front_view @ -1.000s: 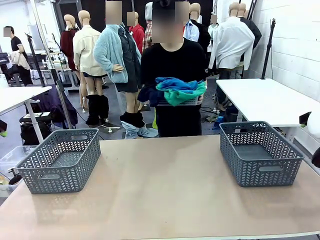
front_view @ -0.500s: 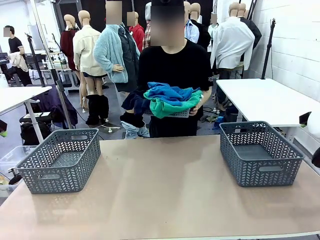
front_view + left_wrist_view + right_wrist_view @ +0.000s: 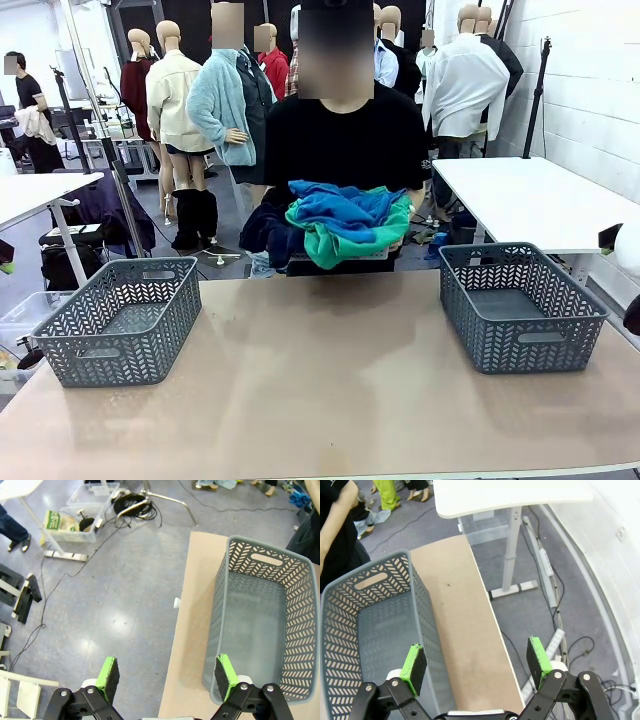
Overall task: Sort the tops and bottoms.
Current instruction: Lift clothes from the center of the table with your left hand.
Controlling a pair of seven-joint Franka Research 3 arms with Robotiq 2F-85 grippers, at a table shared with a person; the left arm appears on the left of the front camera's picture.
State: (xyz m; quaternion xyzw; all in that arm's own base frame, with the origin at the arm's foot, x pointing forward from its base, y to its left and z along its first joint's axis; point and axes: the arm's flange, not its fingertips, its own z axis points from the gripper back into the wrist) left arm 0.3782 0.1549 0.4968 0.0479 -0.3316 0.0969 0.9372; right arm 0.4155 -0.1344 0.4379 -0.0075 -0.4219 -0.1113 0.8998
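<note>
In the front view a person at the table's far edge holds a pile of clothes (image 3: 340, 222) in both arms. A blue garment (image 3: 335, 203) lies on top, a green one (image 3: 345, 242) under it, and a dark navy one (image 3: 265, 230) hangs at the pile's left. No drawstring shows, and I cannot tell tops from bottoms in the pile. My left gripper (image 3: 166, 680) is open over the table's left edge, beside the left grey basket (image 3: 260, 620). My right gripper (image 3: 475, 664) is open over the table's right edge, beside the right grey basket (image 3: 365, 630). Neither holds anything.
Two empty grey baskets, the left basket (image 3: 120, 320) and the right basket (image 3: 520, 305), stand at the ends of the tan table (image 3: 330, 380). A white table (image 3: 540, 200) stands behind on the right. Cables and bins (image 3: 85, 510) lie on the floor to the left.
The person has stepped up to the far edge of the table, and the pile of clothes has come lower and closer. The baskets have not moved.
</note>
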